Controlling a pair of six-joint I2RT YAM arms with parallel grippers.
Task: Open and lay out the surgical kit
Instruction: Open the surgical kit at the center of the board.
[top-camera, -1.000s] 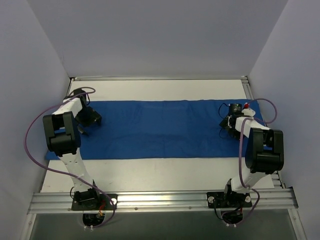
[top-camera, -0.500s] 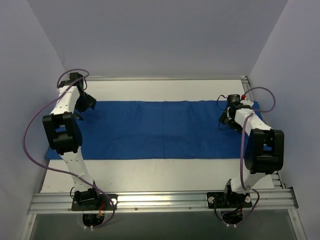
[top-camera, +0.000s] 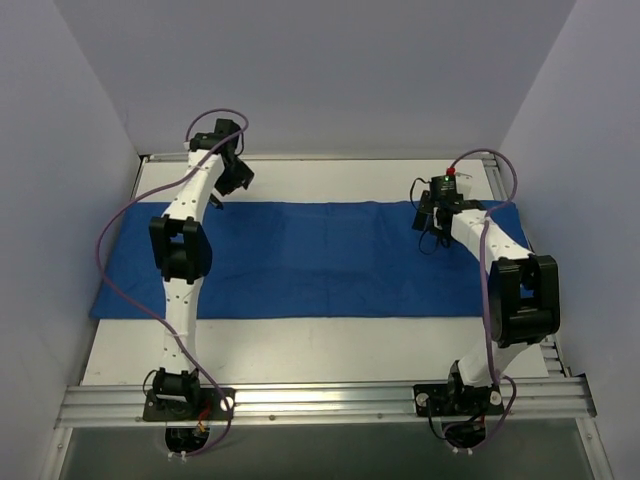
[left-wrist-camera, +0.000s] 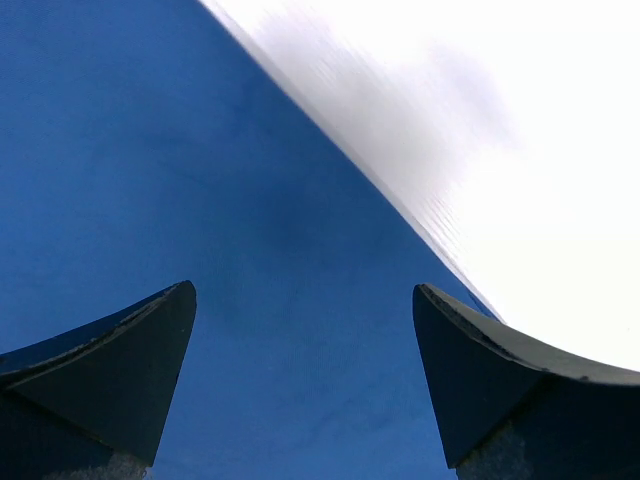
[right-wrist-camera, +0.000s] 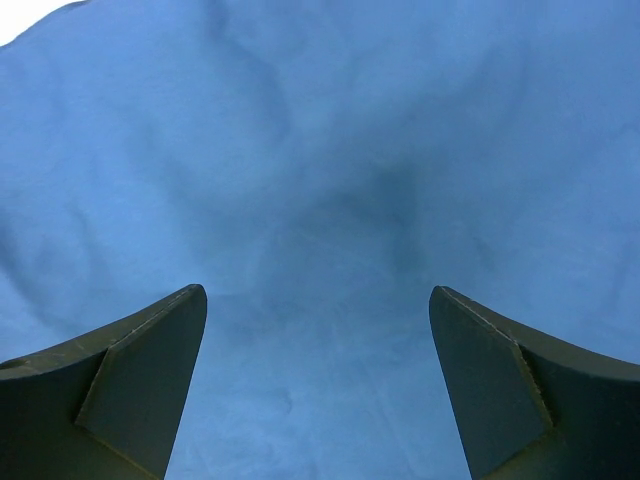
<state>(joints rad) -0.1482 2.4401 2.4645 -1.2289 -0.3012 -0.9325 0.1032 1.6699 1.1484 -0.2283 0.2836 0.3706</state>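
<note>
1. Blue cloth wrap (top-camera: 320, 260): you find it lying as one long strip, left to right, across the white table (top-camera: 320, 345). It is lightly creased, with bare table along its near and far sides.
2. Left arm (top-camera: 180, 250): it reaches over the wrap's left part, out to the wrap's far edge.
3. Left gripper (top-camera: 228, 185): it sits at the wrap's far edge, near the left end. In your wrist view the fingers (left-wrist-camera: 110, 370) stand wide apart with nothing between them. The wrap's edge runs diagonally under them, with white table beyond.
4. Right gripper (top-camera: 428, 222): it is over the wrap's far right part, just inside the far edge. Its jaws are spread wide and empty, with only rumpled blue cloth below.
5. You cannot tell whether either gripper touches the wrap.
</note>
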